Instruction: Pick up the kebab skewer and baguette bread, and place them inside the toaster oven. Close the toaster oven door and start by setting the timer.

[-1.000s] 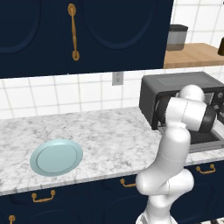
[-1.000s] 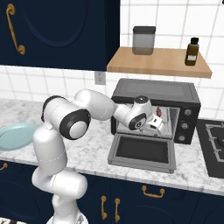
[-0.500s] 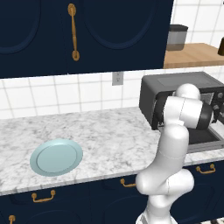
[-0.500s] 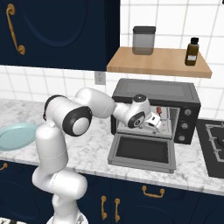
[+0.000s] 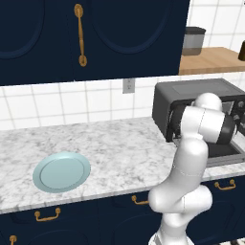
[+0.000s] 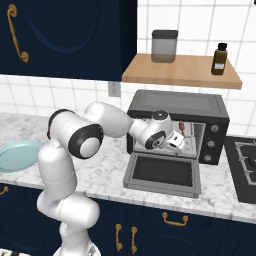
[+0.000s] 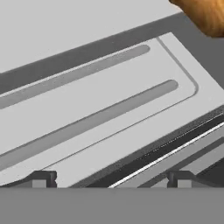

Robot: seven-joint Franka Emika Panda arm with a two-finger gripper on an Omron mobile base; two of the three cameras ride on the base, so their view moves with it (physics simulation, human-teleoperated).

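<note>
The oven [image 6: 176,125] sits on the counter [image 5: 119,148] with its door [image 6: 162,174] dropped flat open; the gripper [image 6: 179,141] is at the mouth, jaws spread, nothing in them; the baguette [image 7: 202,14] lies on the tray [image 7: 96,109] inside; something reddish, maybe the skewer [image 6: 182,128], shows in there; the plate [image 5: 61,172] is bare, well off left.

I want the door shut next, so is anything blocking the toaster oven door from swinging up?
Yes, the robot's own open tool hangs at the mouth of the toaster oven, above the lowered toaster oven door. Nothing visible lies on the door itself.
</note>
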